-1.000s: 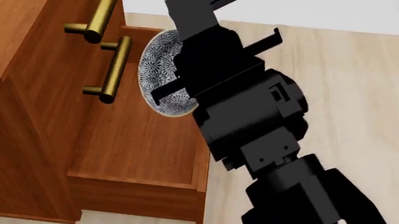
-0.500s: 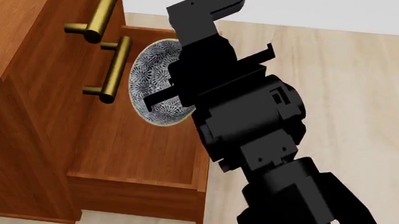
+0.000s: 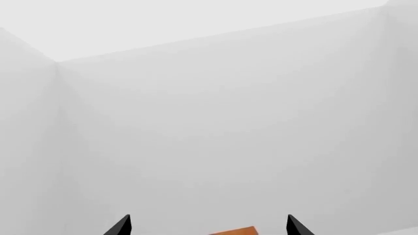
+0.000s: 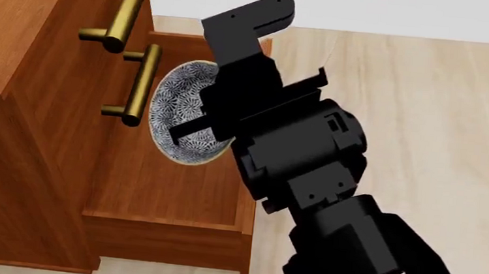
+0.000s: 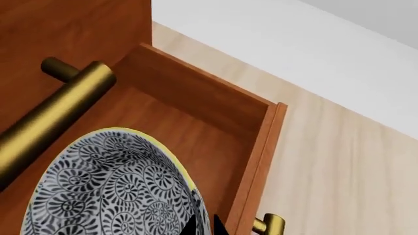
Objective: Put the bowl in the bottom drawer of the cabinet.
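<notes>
My right gripper (image 4: 214, 110) is shut on the rim of the bowl (image 4: 177, 100), a small blue-grey floral one with a pale yellow rim. The bowl hangs tilted on edge above the open bottom drawer (image 4: 166, 190) of the reddish-brown cabinet (image 4: 20, 100). In the right wrist view the bowl (image 5: 111, 186) fills the lower part. The gripper (image 5: 203, 227) pinches its edge beside the drawer's front wall (image 5: 258, 166). My left gripper (image 3: 209, 226) is open, facing white walls, with only an orange corner below it.
Two brass bar handles (image 4: 131, 7) (image 4: 141, 83) of the upper drawer fronts jut out just left of the bowl. The drawer's own brass handle (image 5: 271, 225) shows past its front wall. A pale wooden tabletop (image 4: 439, 113) lies to the right of the cabinet.
The right arm has carried the bowl left and lower in the head view, closer to the brass handles and further over the drawer's inside.
</notes>
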Controlling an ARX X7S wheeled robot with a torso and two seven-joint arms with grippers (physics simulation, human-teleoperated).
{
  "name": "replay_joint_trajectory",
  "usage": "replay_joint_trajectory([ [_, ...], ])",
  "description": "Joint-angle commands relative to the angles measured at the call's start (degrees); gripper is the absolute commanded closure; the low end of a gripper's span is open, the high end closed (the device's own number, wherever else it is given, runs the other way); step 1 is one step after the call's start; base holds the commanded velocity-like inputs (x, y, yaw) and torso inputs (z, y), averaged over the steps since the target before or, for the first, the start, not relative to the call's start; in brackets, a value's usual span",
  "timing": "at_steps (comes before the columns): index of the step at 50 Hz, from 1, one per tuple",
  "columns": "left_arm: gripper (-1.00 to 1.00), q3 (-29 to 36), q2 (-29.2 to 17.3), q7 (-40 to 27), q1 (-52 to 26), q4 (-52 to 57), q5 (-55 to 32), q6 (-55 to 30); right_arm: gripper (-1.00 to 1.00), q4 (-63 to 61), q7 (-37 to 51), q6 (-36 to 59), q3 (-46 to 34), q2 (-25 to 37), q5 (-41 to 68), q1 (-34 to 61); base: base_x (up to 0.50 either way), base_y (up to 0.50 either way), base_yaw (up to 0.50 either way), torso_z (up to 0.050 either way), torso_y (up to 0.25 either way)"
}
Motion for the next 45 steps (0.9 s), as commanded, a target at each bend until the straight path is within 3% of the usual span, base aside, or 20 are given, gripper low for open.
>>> replay_joint_trajectory([
  [1,-1.00,0.03,-0.16,-0.09,0.00,-0.12,-0.07,0.05,1.00,4.06,-1.58,-1.94,-0.06,-1.25,0.56,0.66,0.00,0.00,0.00,0.000,0.000],
  [10,-1.00,0.29,-0.20,-0.14,-0.47,-0.45,-0.03,-0.05,1.00,9.56,-2.01,-4.59,-3.24,-1.92,6.90,2.20,0.00,0.00,0.00,0.002,0.000],
  [28,-1.00,0.32,-0.34,-0.14,-0.38,-0.95,0.01,0.40,1.00,15.91,-1.11,-10.63,-19.70,-1.96,27.69,5.38,0.00,0.00,0.00,0.000,0.001],
  [45,-1.00,0.10,-0.62,-0.47,0.16,-0.43,-0.25,0.45,1.00,17.63,-0.62,-14.51,-31.82,-1.98,38.10,6.01,0.00,0.00,0.00,0.000,0.000],
])
